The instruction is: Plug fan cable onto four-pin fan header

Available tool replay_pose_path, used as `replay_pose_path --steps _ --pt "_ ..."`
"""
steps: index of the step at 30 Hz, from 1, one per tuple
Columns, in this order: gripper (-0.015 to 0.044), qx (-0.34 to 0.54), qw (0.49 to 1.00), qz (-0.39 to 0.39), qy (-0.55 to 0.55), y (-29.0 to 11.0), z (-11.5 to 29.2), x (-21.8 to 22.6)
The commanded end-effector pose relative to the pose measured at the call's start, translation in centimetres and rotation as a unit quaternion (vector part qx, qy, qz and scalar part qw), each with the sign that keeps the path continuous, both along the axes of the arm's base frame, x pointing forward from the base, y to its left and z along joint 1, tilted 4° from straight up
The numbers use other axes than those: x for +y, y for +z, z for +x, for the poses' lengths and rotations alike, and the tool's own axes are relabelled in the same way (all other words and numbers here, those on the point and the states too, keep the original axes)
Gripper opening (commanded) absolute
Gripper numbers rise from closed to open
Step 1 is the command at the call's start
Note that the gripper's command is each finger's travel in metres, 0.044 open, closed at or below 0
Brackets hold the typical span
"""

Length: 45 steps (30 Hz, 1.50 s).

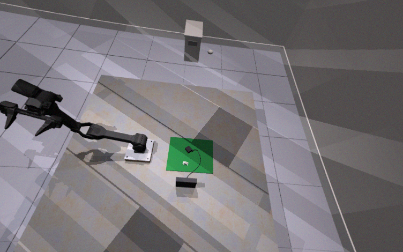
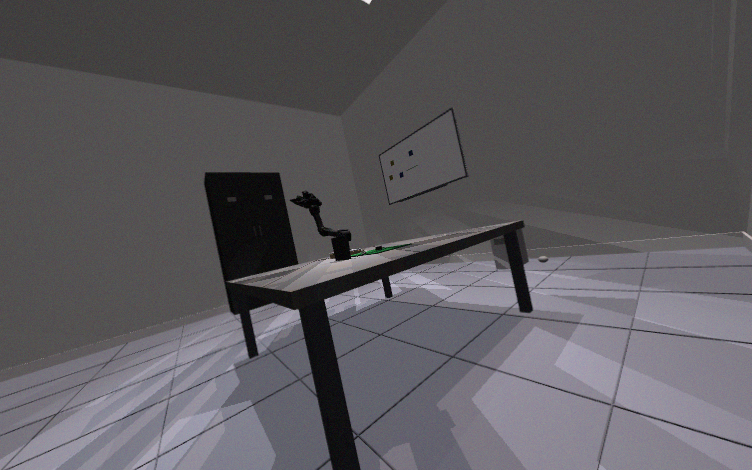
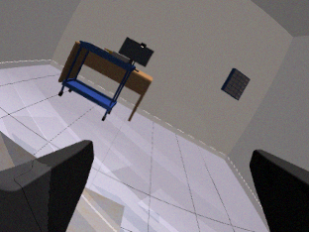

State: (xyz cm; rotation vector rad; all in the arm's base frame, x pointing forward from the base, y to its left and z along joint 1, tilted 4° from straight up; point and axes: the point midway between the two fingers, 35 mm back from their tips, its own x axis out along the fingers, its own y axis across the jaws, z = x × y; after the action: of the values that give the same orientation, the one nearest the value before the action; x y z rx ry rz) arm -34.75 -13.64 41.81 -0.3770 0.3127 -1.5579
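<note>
The arm (image 1: 114, 135) was matt black throughout, built of slim boxy links joined by rounded, cylinder-shaped joints. Its thick round foot stood on a pale grey square base plate (image 1: 150, 156), with small dark dots, possibly screws, near the plate's corners. Farthest from the base plate, the gripper (image 1: 25, 124) carried two black fingers (image 1: 44, 127) that tapered to points, mounted under a straight black crossbar, with a blocky black housing above.

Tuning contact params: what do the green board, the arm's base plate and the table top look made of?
Green board: flat matte green sheet, likely circuit-board laminate. Base plate: pale grey with a sheen and corner dots, probably metal. Table top: mottled tan, matte, stone or worn laminate; unclear.
</note>
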Motion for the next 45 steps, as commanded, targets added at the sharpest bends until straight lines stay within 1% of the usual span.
replay_pose_path --steps 1,2,4,6,8,13,16,22,27,31,35,41,45 --pt "0.0426 0.000 1.000 0.000 0.000 0.0 0.0 0.0" --pt "0.0440 0.000 1.000 0.000 0.000 0.0 0.0 0.0" --pt "0.0440 0.000 1.000 0.000 0.000 0.0 0.0 0.0" --pt "0.0387 -0.008 1.000 -0.006 0.003 0.4 0.4 0.2" --pt "0.0335 -0.022 0.999 -0.021 0.015 1.7 1.9 0.4" --pt "0.0210 -0.005 0.996 -0.050 0.067 6.6 8.7 0.4" --pt "0.0210 0.017 0.992 -0.065 0.103 8.0 11.9 0.0" --pt "0.0210 0.044 0.978 -0.075 0.191 11.5 21.9 0.5" --pt "0.0210 0.060 0.962 -0.053 0.262 12.4 30.5 1.2" --pt "0.0210 0.073 0.945 -0.018 0.317 11.8 37.4 1.9" --pt "0.0210 0.085 0.926 0.034 0.368 10.1 44.1 2.7" --pt "0.0210 0.098 0.888 0.144 0.426 5.4 53.3 4.1" --pt "0.0210 0.100 0.859 0.229 0.446 1.3 58.1 5.3"
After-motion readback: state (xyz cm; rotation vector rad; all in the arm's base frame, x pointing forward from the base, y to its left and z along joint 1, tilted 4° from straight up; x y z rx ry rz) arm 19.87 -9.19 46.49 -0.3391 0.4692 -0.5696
